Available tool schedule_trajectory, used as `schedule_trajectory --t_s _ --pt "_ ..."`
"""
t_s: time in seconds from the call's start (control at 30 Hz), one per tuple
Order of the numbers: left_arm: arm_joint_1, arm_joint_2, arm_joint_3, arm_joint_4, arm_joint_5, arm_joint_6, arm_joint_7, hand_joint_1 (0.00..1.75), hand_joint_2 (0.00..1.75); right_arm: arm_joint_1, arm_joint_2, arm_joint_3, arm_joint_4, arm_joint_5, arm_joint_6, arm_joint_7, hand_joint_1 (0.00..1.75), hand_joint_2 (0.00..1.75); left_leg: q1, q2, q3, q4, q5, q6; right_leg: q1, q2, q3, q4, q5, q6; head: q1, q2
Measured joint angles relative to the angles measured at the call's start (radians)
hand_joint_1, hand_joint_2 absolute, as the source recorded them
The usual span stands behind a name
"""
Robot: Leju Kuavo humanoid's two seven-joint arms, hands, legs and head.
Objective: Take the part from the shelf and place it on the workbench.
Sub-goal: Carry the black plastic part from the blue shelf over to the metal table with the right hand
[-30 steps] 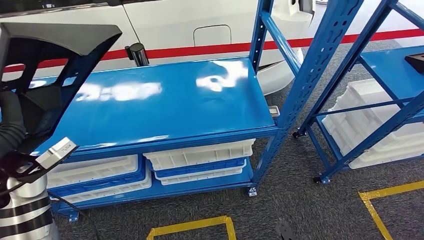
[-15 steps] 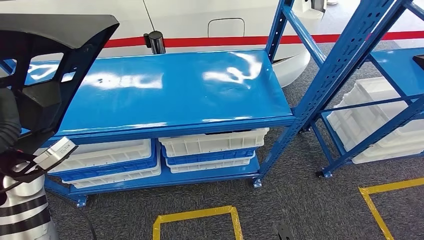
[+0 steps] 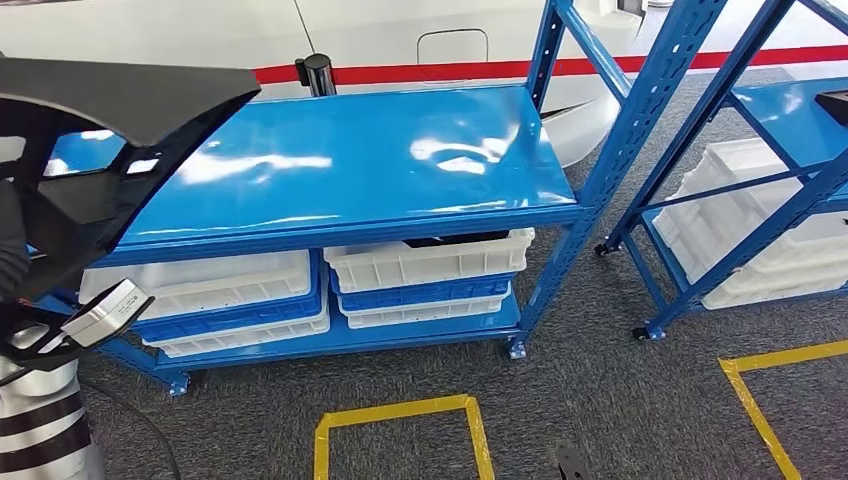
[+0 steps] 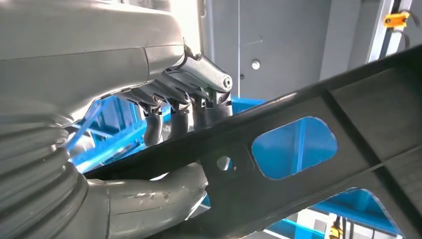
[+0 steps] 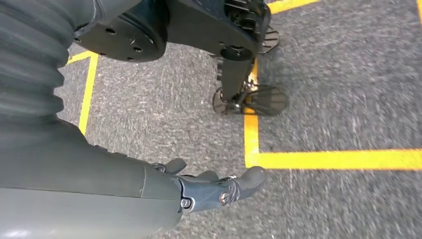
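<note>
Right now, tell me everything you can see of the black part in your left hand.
The black part is a flat, matte, dark frame that looks like moulded plastic, with webbed struts, large cut-out windows and a small round hole. The left hand holds it, fingers hooked over one strut and the thumb beneath. In the head view it is raised at the left, above the blue shelf top, not resting on it.

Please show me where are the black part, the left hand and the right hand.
part (image 3: 120,95): head view, on its broad upper plate.
left hand (image 4: 194,99): left wrist view, on the dark fingers gripping the part's edge.
right hand (image 5: 219,191): right wrist view, on the fingers above the carpet.
</note>
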Motion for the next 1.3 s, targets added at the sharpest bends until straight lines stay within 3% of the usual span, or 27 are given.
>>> schedule_trajectory --t_s 0.07,0.1,0.2,0.27,0.33,0.37,0.4,0.43,0.47,0.5,0.57,0.63,0.7,0.73,0.77,0.83,0.87,0.9,0.93,0.97,1.03,1.1,1.2,1.23,1.3 --pt "-0.001 0.003 -0.005 -0.005 -0.002 0.0 0.0 1.75 1.75 0.0 -0.001 0.0 0.0 -0.001 0.0 0.0 0.0 1.75 0.002 -0.002 0.054 -0.094 0.002 -0.011 -0.001 0.0 -0.023 0.02 0.007 0.014 -0.005 0.0" --pt "-0.002 0.004 -0.007 -0.007 -0.003 0.0 -0.001 1.75 1.75 0.0 0.0 0.0 0.0 -0.002 0.0 0.0 0.0 1.75 -0.002 -0.004 0.055 -0.109 -0.006 -0.006 0.001 0.001 -0.034 0.024 0.013 0.025 -0.007 0.0" --pt "-0.003 0.006 -0.015 -0.012 -0.009 0.0 -0.001 1.75 1.75 0.005 0.004 0.0 0.001 -0.003 0.0 -0.001 0.0 1.75 -0.01 -0.005 0.026 -0.115 0.012 0.04 -0.002 0.002 -0.058 0.026 0.022 0.053 -0.005 0.0" --pt "-0.005 0.007 -0.02 -0.013 -0.015 0.0 -0.001 1.75 1.75 0.007 0.005 0.0 0.001 -0.004 0.001 -0.001 0.0 1.75 -0.012 -0.003 0.002 -0.118 0.033 0.073 -0.003 0.006 -0.088 0.083 -0.033 0.047 -0.001 0.0" --pt "-0.005 0.008 -0.026 -0.014 -0.017 -0.001 -0.001 1.75 1.75 0.005 0.006 0.0 0.001 -0.006 0.001 -0.001 0.0 1.75 -0.018 -0.003 -0.026 -0.118 0.055 0.09 0.0 0.011 -0.125 0.206 -0.118 0.034 0.002 0.0" --pt "-0.005 0.009 -0.028 -0.014 -0.017 -0.001 0.0 1.75 1.75 0.005 0.007 0.0 0.001 -0.006 0.002 -0.001 0.0 1.75 -0.021 -0.003 -0.041 -0.118 0.066 0.093 0.002 0.013 -0.136 0.265 -0.142 0.033 0.003 0.0" --pt "-0.005 0.01 -0.03 -0.014 -0.018 -0.001 0.0 1.75 1.75 0.004 0.007 0.0 0.001 -0.007 0.002 -0.001 0.0 1.75 -0.025 -0.003 -0.055 -0.118 0.077 0.095 0.004 0.014 -0.135 0.302 -0.148 0.036 0.003 0.0" --pt "-0.005 0.012 -0.031 -0.014 -0.019 -0.001 0.0 1.75 1.75 0.004 0.007 0.0 0.001 -0.008 0.002 -0.001 0.0 1.75 -0.028 -0.003 -0.069 -0.118 0.088 0.095 0.007 0.015 -0.119 0.306 -0.136 0.041 0.003 0.0" --pt "-0.005 0.013 -0.032 -0.014 -0.02 -0.001 0.0 1.75 1.75 0.004 0.008 0.0 0.001 -0.008 0.002 0.0 0.0 1.75 -0.031 -0.003 -0.082 -0.118 0.1 0.094 0.012 0.015 -0.085 0.277 -0.116 0.043 0.003 0.0" --pt "-0.007 0.015 -0.033 -0.014 -0.02 0.0 0.0 1.75 1.75 0.003 0.007 0.0 0.001 -0.009 0.002 0.0 0.0 1.75 -0.033 -0.004 -0.093 -0.118 0.111 0.093 0.019 0.017 -0.035 0.219 -0.102 0.038 0.003 0.0" --pt "-0.01 0.018 -0.033 -0.014 -0.021 0.0 0.0 1.75 1.75 -0.001 0.006 0.0 0.0 -0.01 0.002 0.0 0.0 1.75 -0.036 -0.003 -0.107 -0.118 0.131 0.087 0.035 0.017 0.079 0.073 -0.109 0.018 0.002 0.0" --pt "-0.015 0.021 -0.033 -0.013 -0.02 0.0 0.0 1.75 1.75 -0.004 0.006 -0.001 0.0 -0.011 0.002 0.0 0.0 1.75 -0.036 -0.001 -0.109 -0.125 0.152 0.076 0.045 0.018 0.124 -0.003 -0.122 0.003 0.002 0.0" --pt "-0.017 0.024 -0.034 -0.012 -0.019 0.0 0.0 1.75 1.75 -0.003 0.01 -0.001 0.001 -0.012 0.003 0.001 0.0 1.75 -0.034 -0.001 -0.113 -0.135 0.165 0.063 0.039 0.016 0.109 -0.016 -0.101 -0.004 0.004 0.0" --pt "-0.018 0.027 -0.034 -0.012 -0.018 0.0 0.0 1.75 1.75 -0.002 0.011 -0.002 0.001 -0.013 0.003 0.002 0.0 1.75 -0.034 -0.001 -0.12 -0.126 0.146 0.058 0.034 0.015 0.104 -0.021 -0.087 -0.012 0.004 0.0" --pt "-0.019 0.029 -0.034 -0.012 -0.018 0.0 0.0 1.75 1.75 -0.002 0.013 -0.002 0.001 -0.013 0.003 0.002 0.0 1.75 -0.034 -0.002 -0.13 -0.1 0.108 0.053 0.029 0.013 0.097 -0.027 -0.073 -0.02 0.001 0.0" --pt "-0.019 0.035 -0.034 -0.01 -0.018 -0.001 0.0 1.75 1.75 0.0 0.013 -0.003 0.002 -0.014 0.003 0.003 0.0 1.75 -0.029 -0.001 -0.155 0.011 0.005 0.043 0.026 0.01 0.075 -0.027 -0.049 -0.029 -0.003 0.0" --pt "-0.018 0.036 -0.035 -0.009 -0.018 -0.001 0.0 1.75 1.75 0.001 0.014 -0.003 0.002 -0.015 0.003 0.003 0.0 1.75 -0.026 -0.001 -0.163 0.074 -0.025 0.037 0.026 0.008 0.062 -0.025 -0.039 -0.029 -0.004 0.0" --pt "-0.018 0.037 -0.035 -0.007 -0.018 0.0 0.0 1.75 1.75 0.003 0.014 -0.004 0.002 -0.015 0.003 0.003 0.0 1.75 -0.023 -0.001 -0.163 0.12 -0.032 0.031 0.026 0.007 0.049 -0.023 -0.031 -0.027 -0.004 0.0" --pt "-0.018 0.038 -0.035 -0.006 -0.018 0.0 0.0 1.75 1.75 0.004 0.015 -0.004 0.002 -0.015 0.003 0.003 0.0 1.75 -0.019 0.0 -0.149 0.135 -0.018 0.026 0.024 0.006 0.036 -0.019 -0.024 -0.024 -0.004 0.0" --pt "-0.018 0.039 -0.035 -0.005 -0.018 0.0 0.0 1.75 1.75 0.004 0.015 -0.004 0.002 -0.015 0.003 0.003 0.0 1.75 -0.014 0.0 -0.117 0.115 0.006 0.021 0.022 0.005 0.023 -0.013 -0.018 -0.02 -0.005 0.0" --pt "-0.02 0.039 -0.035 -0.004 -0.018 0.0 0.0 1.75 1.75 0.005 0.015 -0.005 0.002 -0.015 0.003 0.003 0.0 1.75 -0.008 0.0 -0.02 -0.003 0.026 0.014 0.019 0.004 -0.001 0.006 -0.011 -0.011 -0.006 0.0" --pt "-0.022 0.04 -0.036 -0.004 -0.017 0.0 0.0 1.75 1.75 0.005 0.016 -0.006 0.002 -0.015 0.003 0.003 0.0 1.75 -0.01 -0.002 0.04 -0.099 0.008 0.017 0.022 0.004 -0.02 0.021 -0.003 0.001 -0.007 0.0" --pt "-0.025 0.04 -0.037 -0.003 -0.015 0.0 0.0 1.75 1.75 0.006 0.017 -0.008 0.002 -0.015 0.003 0.003 0.0 1.75 -0.017 -0.002 0.029 -0.122 0.014 0.048 0.022 0.005 -0.041 0.027 0.01 0.028 -0.006 0.0" --pt "-0.027 0.041 -0.038 -0.003 -0.015 0.0 0.0 1.75 1.75 0.007 0.017 -0.009 0.002 -0.015 0.003 0.004 0.0 1.75 -0.017 -0.001 0.02 -0.125 0.024 0.063 0.021 0.007 -0.053 0.039 -0.004 0.032 -0.005 0.0" --pt "-0.031 0.041 -0.039 -0.003 -0.014 0.0 0.0 1.75 1.75 0.007 0.017 -0.01 0.002 -0.016 0.002 0.004 0.0 1.75 -0.015 0.001 -0.001 -0.129 0.044 0.086 0.019 0.013 -0.088 0.118 -0.071 0.027 -0.002 0.0"
